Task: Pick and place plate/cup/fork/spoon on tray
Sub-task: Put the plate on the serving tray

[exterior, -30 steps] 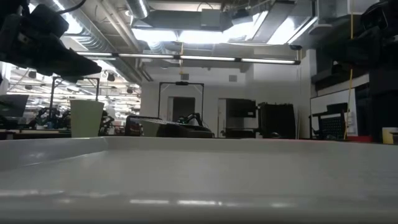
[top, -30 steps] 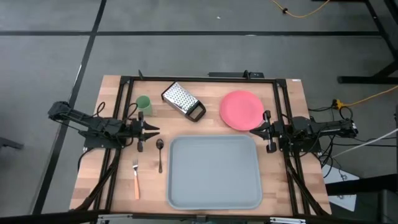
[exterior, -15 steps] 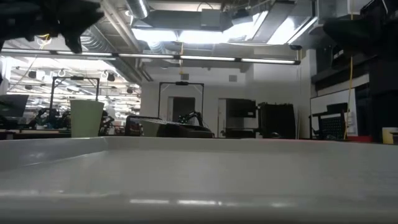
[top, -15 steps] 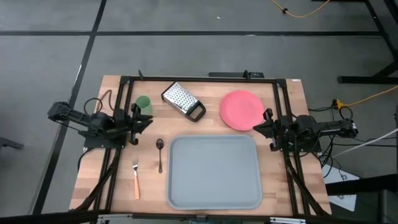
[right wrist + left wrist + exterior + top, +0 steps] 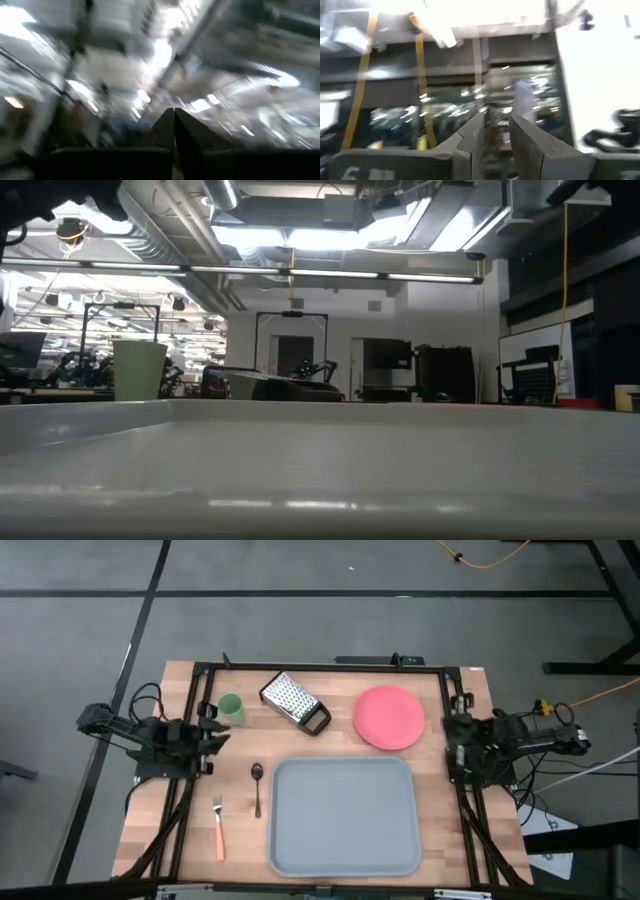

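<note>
The pink-red plate (image 5: 390,717) lies flat at the table's far right. The green cup (image 5: 231,708) stands upright at the far left and also shows in the low view (image 5: 138,370). The orange-handled fork (image 5: 218,828) and the dark spoon (image 5: 257,785) lie on the table left of the grey-blue tray (image 5: 345,817). My left gripper (image 5: 212,735) hovers near the cup, tipped up, with a narrow gap between its fingers (image 5: 495,125), and holds nothing. My right gripper (image 5: 452,740) is drawn back beside the plate, tipped up toward the ceiling, shut and empty (image 5: 173,112).
A perforated metal grater (image 5: 295,702) with a black handle lies between the cup and the plate. A black frame runs along the table's far, left and right sides. The tray fills the foreground of the low view (image 5: 320,460).
Both grippers have drawn back from the table's middle, the left toward the left edge and the right toward the right edge. Both have risen and tipped up, leaving the low view. The tableware has not moved.
</note>
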You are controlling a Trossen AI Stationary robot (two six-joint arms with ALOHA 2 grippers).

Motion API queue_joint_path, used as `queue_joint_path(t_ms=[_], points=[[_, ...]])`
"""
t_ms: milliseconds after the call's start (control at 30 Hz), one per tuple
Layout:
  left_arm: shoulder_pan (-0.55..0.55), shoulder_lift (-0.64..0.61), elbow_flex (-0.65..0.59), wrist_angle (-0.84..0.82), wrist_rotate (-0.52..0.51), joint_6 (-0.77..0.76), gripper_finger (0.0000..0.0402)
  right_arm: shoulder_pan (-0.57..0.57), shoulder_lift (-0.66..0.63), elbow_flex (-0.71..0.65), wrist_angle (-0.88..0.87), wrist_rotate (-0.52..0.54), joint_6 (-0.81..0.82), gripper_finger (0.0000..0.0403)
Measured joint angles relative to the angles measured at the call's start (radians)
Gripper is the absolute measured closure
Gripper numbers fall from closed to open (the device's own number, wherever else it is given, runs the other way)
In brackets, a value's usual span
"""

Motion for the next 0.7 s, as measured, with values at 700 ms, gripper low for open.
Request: queue_joint_path(t_ms=[700], points=[[0.0, 0.039, 0.0, -0.07, -0.15, 0.0, 0.0316, -0.218, 0.728, 0.633, -1.379, 0.356, 0.415, 0.0386]])
